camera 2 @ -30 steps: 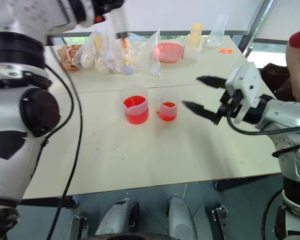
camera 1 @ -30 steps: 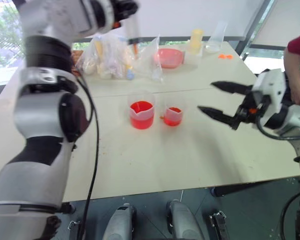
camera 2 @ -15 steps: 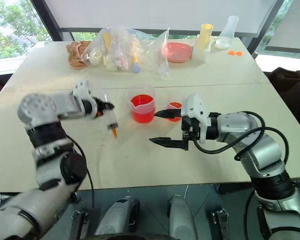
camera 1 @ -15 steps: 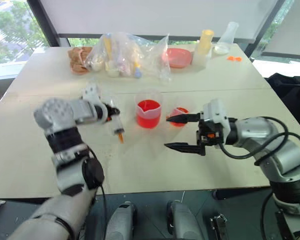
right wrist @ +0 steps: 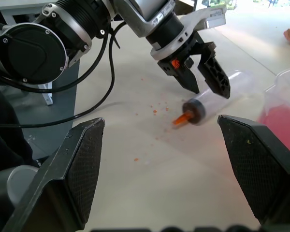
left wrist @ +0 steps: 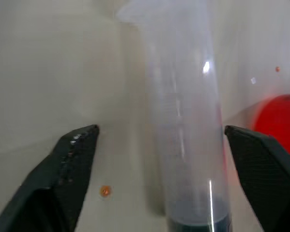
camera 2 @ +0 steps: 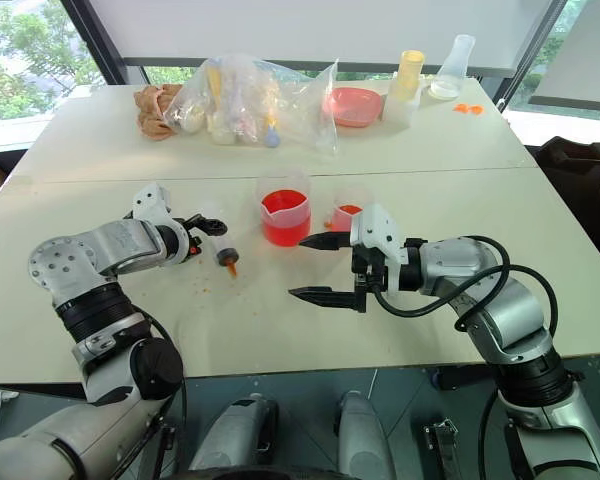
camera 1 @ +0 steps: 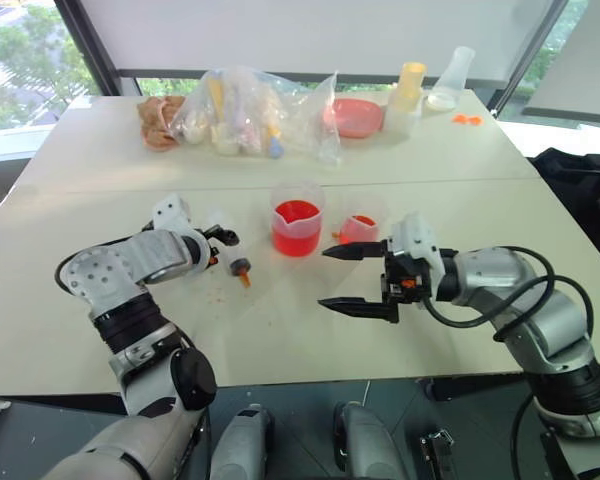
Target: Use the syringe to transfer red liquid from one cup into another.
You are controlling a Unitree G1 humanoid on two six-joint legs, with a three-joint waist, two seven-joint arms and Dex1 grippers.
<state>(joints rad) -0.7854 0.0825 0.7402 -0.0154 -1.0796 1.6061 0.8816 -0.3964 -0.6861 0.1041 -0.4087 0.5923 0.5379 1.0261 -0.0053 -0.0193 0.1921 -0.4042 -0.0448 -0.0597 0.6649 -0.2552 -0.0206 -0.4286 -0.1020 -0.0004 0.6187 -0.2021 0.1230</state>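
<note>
Syringe [camera 2: 223, 256] lies on table [camera 2: 400, 310], both grippers' fingers apart; plastic bag [camera 2: 250, 100] behind.

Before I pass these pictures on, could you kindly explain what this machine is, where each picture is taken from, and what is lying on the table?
It is a humanoid robot with two arms, each ending in a two-fingered black tool. Two pictures come from cameras on its head, looking down over the pale table; the other two come from cameras on its wrists. On the table stand a larger clear plastic spouted beaker and a small clear plastic cup, both holding red liquid. A large clear plastic syringe with an orange tip lies on the table between the open fingers of the left tool. The right tool hangs open by the cup, holding nothing.
</note>
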